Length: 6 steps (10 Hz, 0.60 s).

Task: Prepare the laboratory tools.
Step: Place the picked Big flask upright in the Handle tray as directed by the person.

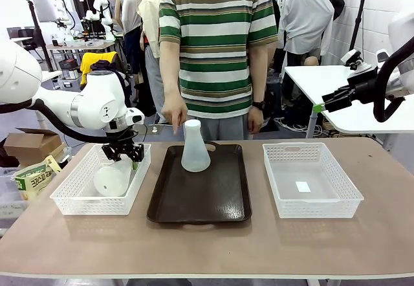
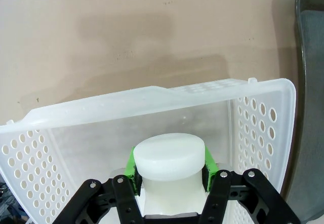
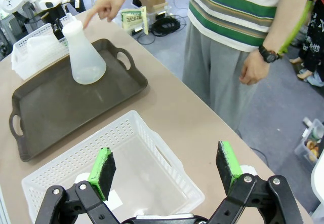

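A: Where are the 2 flasks?

B: 1 flask [image 1: 195, 147] stands upright on the dark tray [image 1: 194, 203] in the middle of the surface [image 1: 207, 244], toward its far end. The person's hand [image 1: 174, 114] points a finger down just beside its neck. The other flask [image 1: 114, 177] is in the left basket [image 1: 77, 200].

A: And the left end effector [image 1: 124, 151]?

B: It is right over that basket, and its green pads [image 2: 130, 164] press both sides of the flask's neck, so I'd say it is clamped on it. The flask lies tilted far over, almost on its side. I can't tell if the base touches the basket floor.

A: So the move to the tray?

B: The tray lies just to the right of that basket, so the left arm is much the nearer one.

A: The right end effector [image 3: 166, 171]?

B: Its jaws are spread wide with nothing between them. It hovers above the right basket [image 1: 284, 198], which holds no flask, only a small white patch on its floor.
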### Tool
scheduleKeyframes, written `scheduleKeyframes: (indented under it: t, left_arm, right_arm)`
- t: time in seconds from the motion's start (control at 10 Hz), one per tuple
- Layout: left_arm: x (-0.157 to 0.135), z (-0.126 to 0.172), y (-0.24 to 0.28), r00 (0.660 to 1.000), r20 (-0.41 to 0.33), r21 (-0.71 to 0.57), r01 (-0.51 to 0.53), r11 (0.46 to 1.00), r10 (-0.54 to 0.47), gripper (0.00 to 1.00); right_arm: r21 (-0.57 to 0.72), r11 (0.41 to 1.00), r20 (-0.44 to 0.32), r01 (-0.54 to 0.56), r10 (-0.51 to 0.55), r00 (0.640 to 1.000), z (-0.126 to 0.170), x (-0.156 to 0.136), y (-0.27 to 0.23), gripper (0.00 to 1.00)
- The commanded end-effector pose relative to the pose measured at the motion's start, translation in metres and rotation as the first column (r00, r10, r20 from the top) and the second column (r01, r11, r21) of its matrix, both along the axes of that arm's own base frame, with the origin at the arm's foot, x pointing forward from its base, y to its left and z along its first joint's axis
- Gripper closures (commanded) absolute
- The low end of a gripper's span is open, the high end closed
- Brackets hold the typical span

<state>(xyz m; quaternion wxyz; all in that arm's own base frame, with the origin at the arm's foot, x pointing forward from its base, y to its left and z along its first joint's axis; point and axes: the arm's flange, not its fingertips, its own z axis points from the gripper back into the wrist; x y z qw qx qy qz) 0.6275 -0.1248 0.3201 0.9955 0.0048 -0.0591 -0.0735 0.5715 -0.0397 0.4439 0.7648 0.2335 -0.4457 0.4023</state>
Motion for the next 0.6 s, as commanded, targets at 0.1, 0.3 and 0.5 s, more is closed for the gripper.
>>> scheduleKeyframes:
  t: [0.1,0.3,0.5]
  left_arm:
    - [0.0004,0.0002,0.0004,1.000,0.002,0.001,0.003,1.000,-0.003,1.00]
    - [0.0004,0.0002,0.0004,1.000,0.002,0.001,0.003,1.000,-0.003,1.00]
    - [0.0004,0.0002,0.0004,1.000,0.002,0.001,0.003,1.000,-0.003,1.00]
  right_arm:
    - [-0.008,1.000,-0.008,-0.001,0.001,1.000,-0.0004,-0.0018,-0.0008,0.00]
    - [-0.008,1.000,-0.008,-0.001,0.001,1.000,-0.0004,-0.0018,-0.0008,0.00]
    - [-0.008,1.000,-0.008,-0.001,0.001,1.000,-0.0004,-0.0018,-0.0008,0.00]
